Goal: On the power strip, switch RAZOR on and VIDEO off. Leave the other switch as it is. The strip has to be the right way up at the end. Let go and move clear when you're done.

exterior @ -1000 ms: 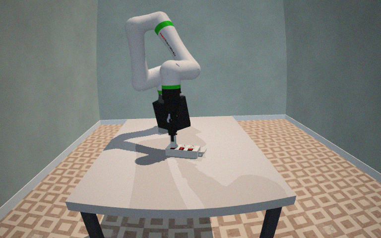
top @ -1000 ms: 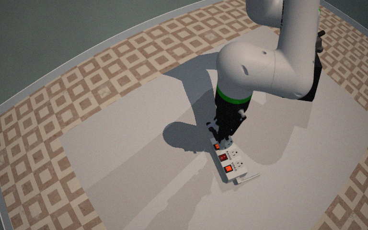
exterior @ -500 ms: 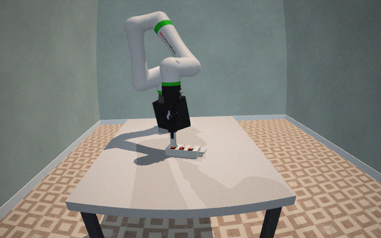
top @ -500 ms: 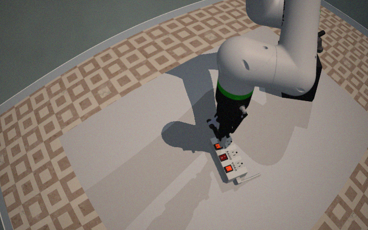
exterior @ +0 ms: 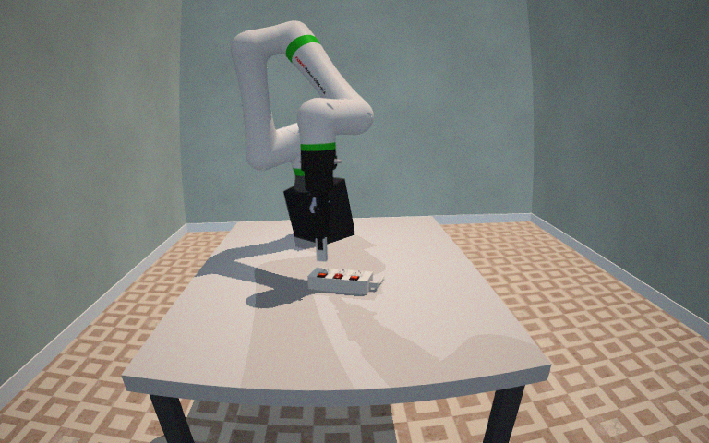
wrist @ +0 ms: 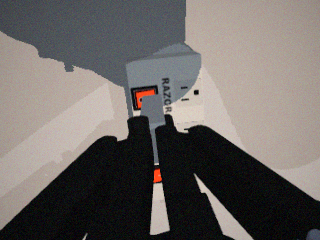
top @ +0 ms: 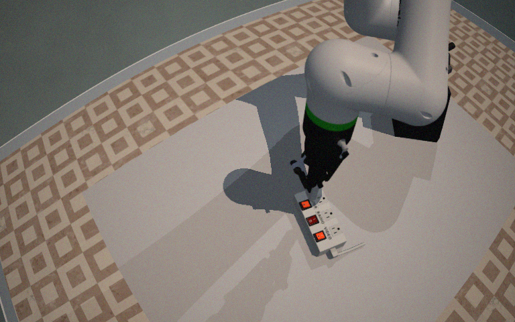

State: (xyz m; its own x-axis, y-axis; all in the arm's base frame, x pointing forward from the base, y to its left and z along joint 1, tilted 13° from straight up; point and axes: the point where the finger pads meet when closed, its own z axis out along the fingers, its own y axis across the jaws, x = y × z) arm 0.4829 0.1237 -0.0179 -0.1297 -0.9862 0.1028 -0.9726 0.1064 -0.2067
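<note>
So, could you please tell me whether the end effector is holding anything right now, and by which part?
Nothing is held: the end effector is shut on nothing, fingertips above the RAZOR end of the power strip.
</note>
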